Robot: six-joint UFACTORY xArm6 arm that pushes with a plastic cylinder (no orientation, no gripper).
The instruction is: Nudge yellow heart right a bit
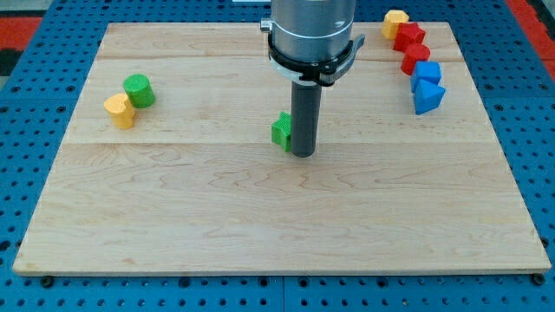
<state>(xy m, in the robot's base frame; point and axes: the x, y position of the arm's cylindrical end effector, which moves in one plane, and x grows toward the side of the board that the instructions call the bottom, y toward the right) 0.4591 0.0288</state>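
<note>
Tip (302, 154) of my rod, fingerless, touched the green block (281, 131) mid-frame; yellow heart (120, 110) sat far left beside the green cylinder (138, 90).

Pretty bright, even light all over the wooden board (260, 225), looks like it's coming from overhead. Shadows are soft and short, just a small dark patch on the board right under the rod. No real glare on the wood. Focus is sharp out to the board's edges, no obvious warping.

My tip (303, 154), rod upright, mid-board.
</note>
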